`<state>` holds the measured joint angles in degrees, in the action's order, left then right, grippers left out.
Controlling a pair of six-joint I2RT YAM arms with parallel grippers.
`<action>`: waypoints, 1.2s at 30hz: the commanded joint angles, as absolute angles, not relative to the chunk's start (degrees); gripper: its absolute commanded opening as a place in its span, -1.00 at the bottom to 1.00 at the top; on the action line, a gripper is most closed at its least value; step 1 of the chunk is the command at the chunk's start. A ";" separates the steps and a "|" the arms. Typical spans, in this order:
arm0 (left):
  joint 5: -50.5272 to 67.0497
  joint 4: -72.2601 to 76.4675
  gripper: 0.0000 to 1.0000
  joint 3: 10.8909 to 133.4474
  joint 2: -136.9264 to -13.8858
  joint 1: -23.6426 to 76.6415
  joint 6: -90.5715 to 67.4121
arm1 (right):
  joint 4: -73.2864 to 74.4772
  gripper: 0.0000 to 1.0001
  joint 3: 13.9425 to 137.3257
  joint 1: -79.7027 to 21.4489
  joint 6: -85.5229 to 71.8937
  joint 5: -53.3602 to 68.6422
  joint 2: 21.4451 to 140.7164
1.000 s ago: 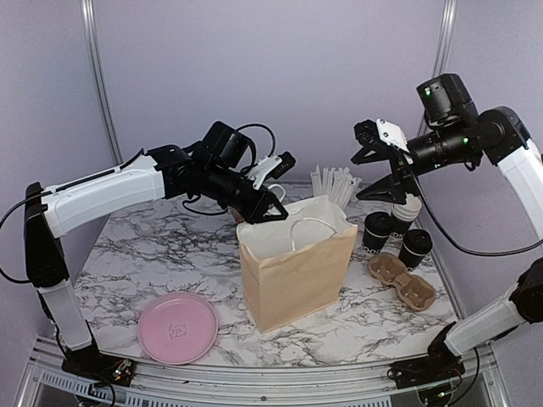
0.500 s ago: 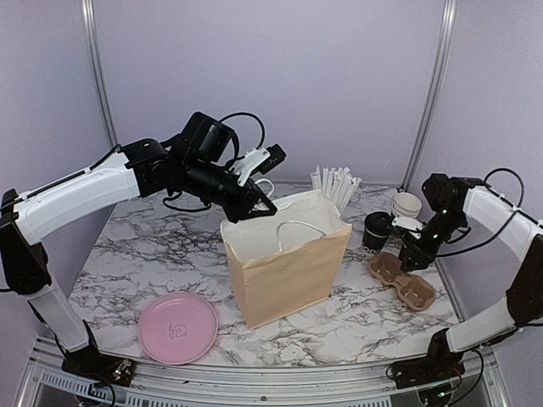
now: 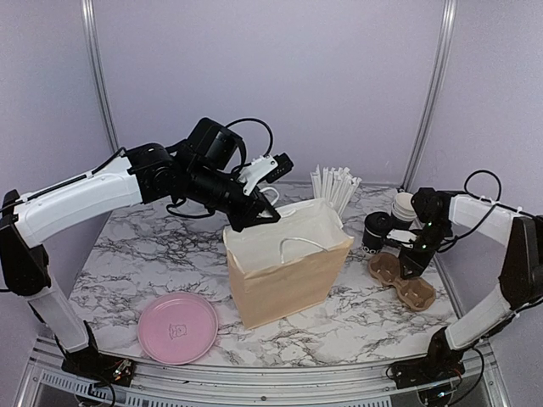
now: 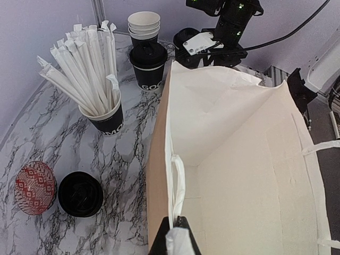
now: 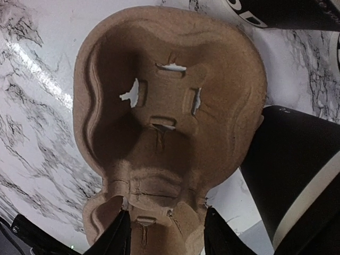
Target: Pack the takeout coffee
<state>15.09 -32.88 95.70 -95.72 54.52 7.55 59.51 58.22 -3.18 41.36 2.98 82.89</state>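
Top view, left gripper: the left gripper [image 3: 261, 214] is clamped on the back rim of the brown paper bag [image 3: 288, 275], at the bag's 12 o'clock. The mouth is judged to be held open and steady so that packing can be done.
Top view, right gripper: the right gripper [image 3: 413, 257] is lowered onto the pulp cup carrier [image 3: 409, 287], at 3 o'clock of the bag.
Top view, coffee: a lidded black cup [image 3: 376, 230] is stood on the table [image 3: 136, 254] at 11 o'clock of the carrier, outside the bag.
Left wrist view, grip: the bag's rim is pinched shut-tight beside a white handle [image 4: 178, 180]. No cup is seen inside the bag, so packing is judged not begun.
Left wrist view, surroundings: the lidded cup is found at 11 o'clock of the bag mouth, with a stack of empty cups [image 4: 143, 24] behind it and a cup of wrapped straws [image 4: 103, 114] at 9 o'clock.
Right wrist view, grip: the fingers [image 5: 118, 236] are set apart on either side of the carrier's narrow middle. Whether they press it cannot be told. The carrier is judged to be taken first as a seat for the cups.
Right wrist view, neighbour: a black cup is seen just beside the carrier at 4 o'clock.
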 commanded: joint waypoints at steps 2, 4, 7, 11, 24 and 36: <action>13.42 -33.60 -1.00 95.62 -94.70 55.77 9.15 | 55.94 -0.10 58.38 -2.89 39.58 1.88 85.16; 13.09 -33.73 -1.00 95.71 -94.74 55.96 9.30 | 55.65 -0.10 58.28 -2.94 39.47 1.97 85.69; 12.75 -33.87 -1.00 95.84 -94.91 55.99 9.63 | 55.63 -0.10 57.83 -2.94 39.47 2.11 86.53; 12.02 -34.17 -1.00 95.89 -95.10 55.99 10.17 | 56.04 -0.09 57.23 -2.90 39.63 2.40 86.73; 12.05 -34.48 -1.00 95.32 -95.14 55.99 10.30 | 56.43 -0.05 57.52 -2.94 38.96 4.75 88.63; 11.72 -34.59 -1.00 94.66 -94.74 56.07 10.09 | 57.57 -0.33 58.80 -2.95 37.98 6.90 89.96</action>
